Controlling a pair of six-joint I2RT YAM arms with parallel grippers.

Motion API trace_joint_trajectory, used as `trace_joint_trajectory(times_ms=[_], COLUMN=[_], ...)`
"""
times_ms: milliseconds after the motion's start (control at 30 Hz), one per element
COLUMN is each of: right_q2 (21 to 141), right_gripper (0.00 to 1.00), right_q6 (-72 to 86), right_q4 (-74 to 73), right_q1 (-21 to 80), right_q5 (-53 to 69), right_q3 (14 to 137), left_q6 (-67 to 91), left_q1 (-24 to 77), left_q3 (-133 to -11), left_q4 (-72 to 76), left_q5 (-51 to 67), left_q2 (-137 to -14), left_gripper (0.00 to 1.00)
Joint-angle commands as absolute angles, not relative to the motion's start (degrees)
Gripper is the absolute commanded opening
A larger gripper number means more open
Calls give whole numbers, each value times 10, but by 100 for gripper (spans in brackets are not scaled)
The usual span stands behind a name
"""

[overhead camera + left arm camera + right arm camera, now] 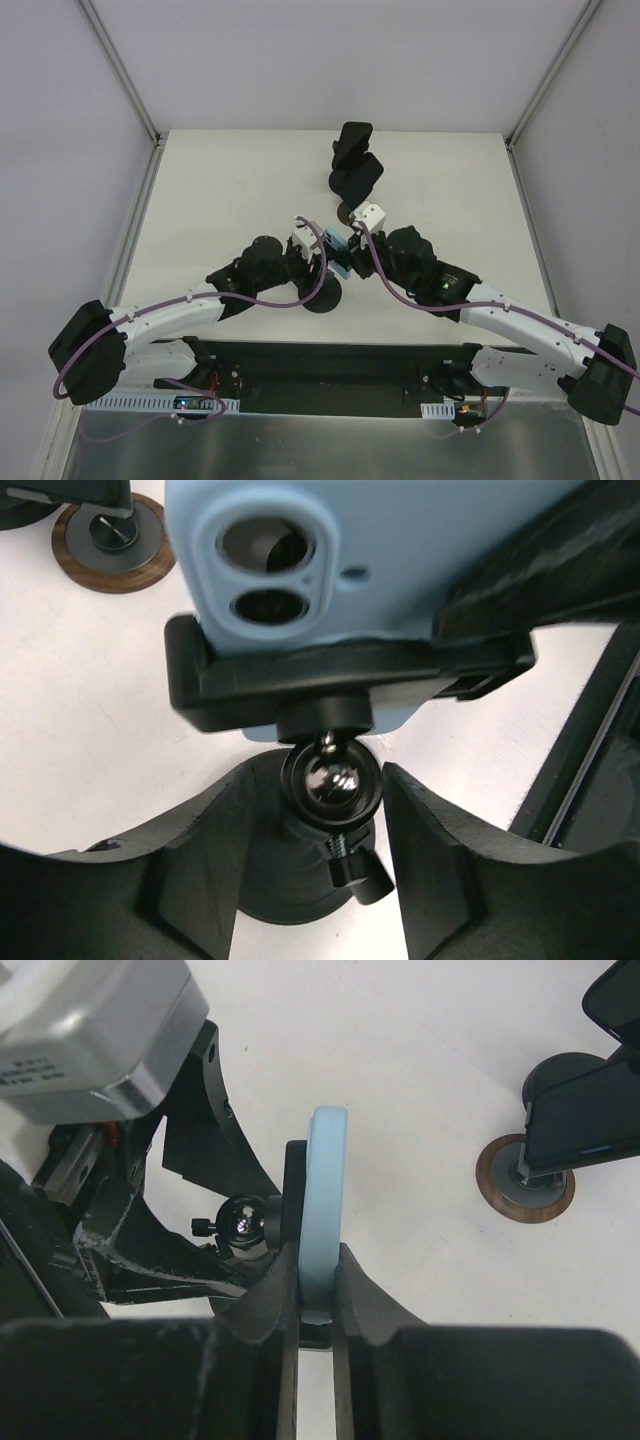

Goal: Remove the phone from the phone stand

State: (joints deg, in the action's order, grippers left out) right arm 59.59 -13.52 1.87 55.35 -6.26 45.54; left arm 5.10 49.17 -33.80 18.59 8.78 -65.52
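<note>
A light-blue cased phone (325, 1180) stands on edge at the middle of the white desk (220, 190), seated in the clamp of a black phone stand (350, 675). The stand's round foot (322, 298) lies toward 6 o'clock from the phone.

The right tool (317, 1265), reaching in from 4 o'clock, has its fingers closed down on the phone's thin edge, one on each face. The left tool (332, 798), reaching in from 8 o'clock, is half open and opening around the stand's chrome ball joint (333, 776), with a finger clear of each side of the socket.

At 12 o'clock from the phone, well apart, stands a second black holder (357, 175) on a brown round base (523, 1180).
</note>
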Motion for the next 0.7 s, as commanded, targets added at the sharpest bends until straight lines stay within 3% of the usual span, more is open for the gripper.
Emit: trace_joint_trajectory(times_ms=[0,500,567,667], right_q2=[584,589,589,589], right_gripper=[1,1,1,1], right_q6=[-137,-134,-134,-134], right_q4=[51,56,58,59], right_q1=[560,571,571,573], right_q5=[-90,-92,-93,-93], right_q3=[468,462,461,461], left_q6=[57,54,51,49], left_q1=[495,495,495,495], left_q3=[-288,-258,-261,-264], left_q4=[300,423,424,424], left_q5=[63,59,60,68], left_q2=[-639,-665,-671,-682], left_gripper=[56,60,59,48])
